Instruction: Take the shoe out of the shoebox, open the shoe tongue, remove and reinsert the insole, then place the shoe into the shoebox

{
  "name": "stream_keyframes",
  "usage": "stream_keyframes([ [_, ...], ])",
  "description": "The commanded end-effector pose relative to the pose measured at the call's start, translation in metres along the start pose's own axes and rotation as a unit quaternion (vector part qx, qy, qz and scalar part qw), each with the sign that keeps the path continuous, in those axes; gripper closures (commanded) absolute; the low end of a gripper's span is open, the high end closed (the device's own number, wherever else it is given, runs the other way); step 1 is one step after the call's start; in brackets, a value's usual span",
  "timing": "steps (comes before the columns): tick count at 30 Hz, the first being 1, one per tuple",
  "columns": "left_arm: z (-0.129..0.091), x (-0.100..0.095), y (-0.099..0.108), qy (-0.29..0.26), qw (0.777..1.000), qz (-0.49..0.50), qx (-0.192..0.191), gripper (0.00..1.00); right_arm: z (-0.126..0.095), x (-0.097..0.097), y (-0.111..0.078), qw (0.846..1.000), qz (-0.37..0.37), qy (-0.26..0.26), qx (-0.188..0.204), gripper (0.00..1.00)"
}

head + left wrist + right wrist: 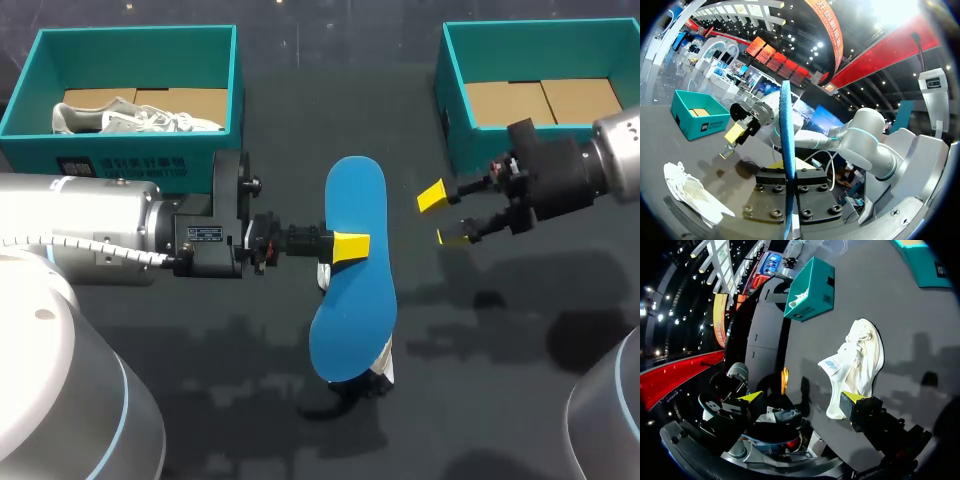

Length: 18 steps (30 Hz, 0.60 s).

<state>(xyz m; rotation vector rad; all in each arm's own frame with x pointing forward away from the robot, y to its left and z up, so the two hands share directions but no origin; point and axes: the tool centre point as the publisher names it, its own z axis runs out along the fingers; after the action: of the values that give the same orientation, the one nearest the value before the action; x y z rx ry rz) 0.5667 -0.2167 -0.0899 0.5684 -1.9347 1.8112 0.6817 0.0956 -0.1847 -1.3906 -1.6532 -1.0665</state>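
A blue insole (355, 270) hangs flat above the middle of the table, with my left gripper (350, 245) shut on its left edge. In the left wrist view the insole (786, 145) stands edge-on between the closed fingers of that gripper (790, 175). The white shoe (386, 366) lies on the table under the insole, mostly hidden there. It shows clearly in the wrist views (690, 192) (857, 365), tongue pulled open. My right gripper (444, 216) hovers open just right of the insole, holding nothing (802, 397).
A teal shoebox (135, 165) at the back left holds a second white shoe (135, 118). Another teal shoebox (455, 110) at the back right, close behind my right gripper, holds only cardboard.
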Motion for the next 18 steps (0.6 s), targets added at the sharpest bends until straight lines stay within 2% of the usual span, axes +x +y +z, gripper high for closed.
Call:
stream_keyframes([
  [1,0.0006,0.0013,0.0023,-0.001,1.0,0.0,0.002,1.0,0.0056,0.0004,0.0049,1.0,0.001,0.021,-0.003,0.0],
  [9,0.0006,0.0013,0.0023,-0.001,1.0,0.0,0.002,1.0,0.0056,0.0004,0.0049,1.0,0.001,0.021,-0.003,0.0],
  [11,0.0006,0.0013,0.0023,-0.001,1.0,0.0,0.002,1.0,0.0078,0.0018,0.0055,0.999,0.021,0.05,0.008,0.0],
  [13,0.0006,0.0013,0.0023,-0.001,1.0,0.0,0.002,1.0,0.0086,0.0021,0.0063,0.997,0.043,0.063,0.002,0.0],
  [14,0.0006,0.0013,0.0023,-0.001,1.0,0.0,0.002,1.0,0.0077,0.0026,0.0065,0.995,0.055,0.086,0.002,0.0],
  [18,0.0006,0.0013,0.0023,-0.001,1.0,0.0,0.002,1.0,0.0056,0.008,0.0071,0.994,0.064,0.094,-0.004,0.0],
])
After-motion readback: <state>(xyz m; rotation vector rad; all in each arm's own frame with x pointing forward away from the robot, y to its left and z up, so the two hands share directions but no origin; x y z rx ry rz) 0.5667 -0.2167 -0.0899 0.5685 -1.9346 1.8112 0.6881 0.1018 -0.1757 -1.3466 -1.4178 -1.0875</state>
